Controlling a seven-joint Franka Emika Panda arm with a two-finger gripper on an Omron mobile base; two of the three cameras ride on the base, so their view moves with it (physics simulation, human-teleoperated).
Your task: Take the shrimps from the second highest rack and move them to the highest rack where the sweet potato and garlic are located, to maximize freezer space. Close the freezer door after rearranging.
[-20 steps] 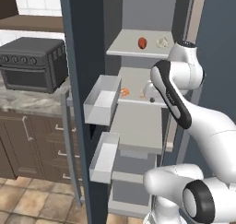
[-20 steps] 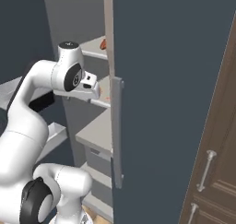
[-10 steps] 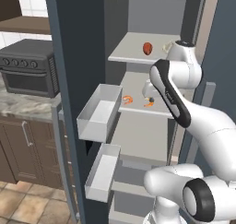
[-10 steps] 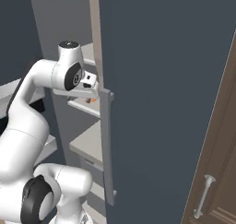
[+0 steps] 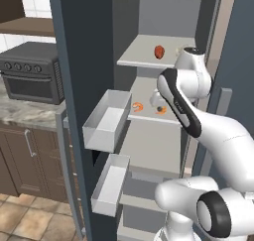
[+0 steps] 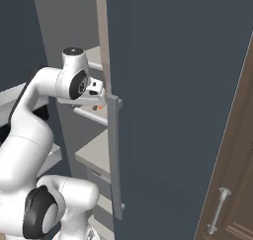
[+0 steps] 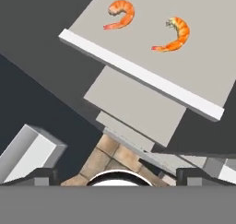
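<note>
Freezer door (image 5: 82, 86) stands open at near left, its two bins (image 5: 106, 121) projecting. Gripper (image 5: 158, 100) hovers above the second highest rack (image 7: 193, 75); it is open. Two shrimps (image 7: 120, 13) lie apart on that rack, beyond the gripper. Sweet potato (image 5: 159, 52) sits on the highest rack (image 5: 144, 54), farther in.

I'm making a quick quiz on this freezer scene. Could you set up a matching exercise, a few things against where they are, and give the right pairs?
Things:
1. sweet potato
2. shrimps
3. toaster oven
4. door bin

Places:
A. on the second highest rack
B. on the counter left of the freezer
C. on the highest rack
D. on the inside of the open freezer door

Pairs: 1-C, 2-A, 3-B, 4-D
</note>
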